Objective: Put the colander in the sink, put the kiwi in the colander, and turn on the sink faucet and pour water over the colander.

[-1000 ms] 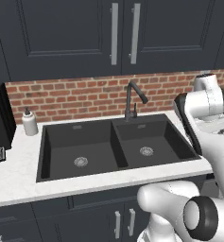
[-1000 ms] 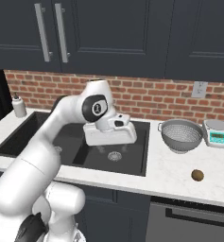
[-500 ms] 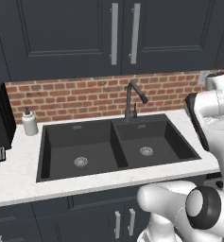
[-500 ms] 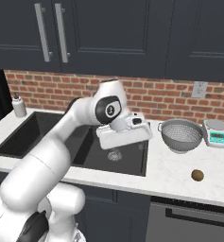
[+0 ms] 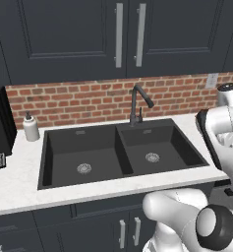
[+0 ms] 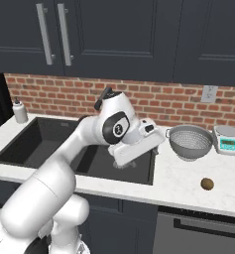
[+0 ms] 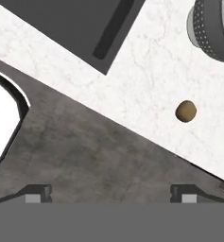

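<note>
From my remote station I take the sink point(image 6: 49, 149) as my landmark. The colander point(image 6: 190, 142) stands upright on the white marble desk point(image 6: 188, 184), to the right of the sink, close to the brick wall and just beside a small kitchen scale point(image 6: 226, 139). The kiwi point(image 6: 207, 184) lies on the desk too, right of the sink and nearer the front edge, well apart from the colander. The sink faucet point(image 5: 138, 104) rises behind the sink, at the divider between the two basins. A white soap dispenser point(image 5: 30, 127) stands left of the sink.

My end effector point(image 7: 111, 191) hangs over the floor in front of the desk, short of the sink's front right corner, and in the hand view its two finger tips stand wide apart with nothing between them. In that view I see the kiwi point(image 7: 185, 110) and part of the colander point(image 7: 211, 29).
</note>
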